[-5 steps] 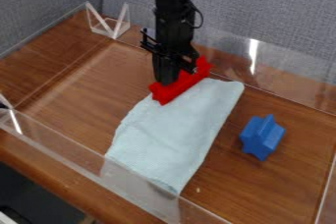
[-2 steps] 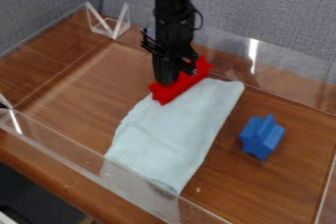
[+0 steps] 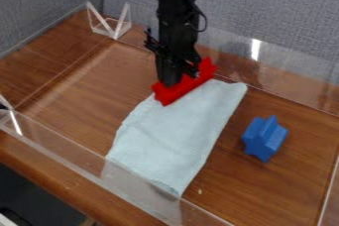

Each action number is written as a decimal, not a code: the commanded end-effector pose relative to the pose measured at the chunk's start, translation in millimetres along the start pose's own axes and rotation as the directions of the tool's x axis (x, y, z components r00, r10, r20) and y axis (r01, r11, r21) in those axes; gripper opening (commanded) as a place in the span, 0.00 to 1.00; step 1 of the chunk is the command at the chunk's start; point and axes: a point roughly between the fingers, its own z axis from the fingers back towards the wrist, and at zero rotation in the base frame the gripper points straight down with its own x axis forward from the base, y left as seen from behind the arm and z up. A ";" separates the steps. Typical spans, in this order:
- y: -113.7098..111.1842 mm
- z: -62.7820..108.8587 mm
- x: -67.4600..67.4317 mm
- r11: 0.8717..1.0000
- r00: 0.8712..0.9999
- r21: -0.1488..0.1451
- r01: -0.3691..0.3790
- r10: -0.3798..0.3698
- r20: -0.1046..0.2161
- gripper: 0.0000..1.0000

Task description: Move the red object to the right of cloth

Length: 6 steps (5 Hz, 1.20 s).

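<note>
Nearest the camera, the cloth [image 3: 179, 136] lies rumpled on the table [image 3: 73, 81], one corner reaching almost to the near edge and its far end running up toward the middle. Just beside its right side, toward the table's right edge, sits a blue block [image 3: 265, 137], apart from the cloth and untouched. Farther back, at the cloth's far end, the red block [image 3: 183, 83] rests at or over the cloth's far edge, tilted so that its far end looks lifted a little. The gripper [image 3: 172, 76] comes straight down onto it from the dark arm above; its jaws are closed on the red block, with red showing on both sides of the fingers. Whether the block is fully clear of the cloth or its near end touches the fabric cannot be told from this view. Beyond the arm, a small white wire stand [image 3: 106, 20] stands near the far-left corner, and clear walls ring the table. As to progress, the grasp looks made, so the first part of the job appears done, but the block is at the cloth's far end rather than to its right, so the move itself is left. What remains, by this reading, is to lift the block free, carry it across toward the right edge, and set it down on bare wood beside the cloth. The blue block already takes up part of that side, so the free spot seems to be the bare wood farther back along the cloth's right side.
</note>
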 end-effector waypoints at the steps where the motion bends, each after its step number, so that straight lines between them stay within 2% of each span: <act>1: -12.0 28.4 5.1 0.998 0.997 0.030 0.051 -0.053 0.062 0.00; 2: -16.6 47.1 2.2 0.997 0.994 0.046 0.061 -0.065 0.088 0.00; 3: -23.7 84.2 -3.8 0.995 0.987 0.076 0.068 -0.078 0.137 0.00; 4: -38.6 111.1 -11.7 0.992 0.982 0.095 0.088 -0.102 0.157 0.00; 5: -67.1 113.4 -23.6 0.989 0.978 0.075 0.131 -0.141 0.154 0.00; 6: -91.8 104.6 -31.7 0.985 0.975 0.050 0.167 -0.173 0.138 0.00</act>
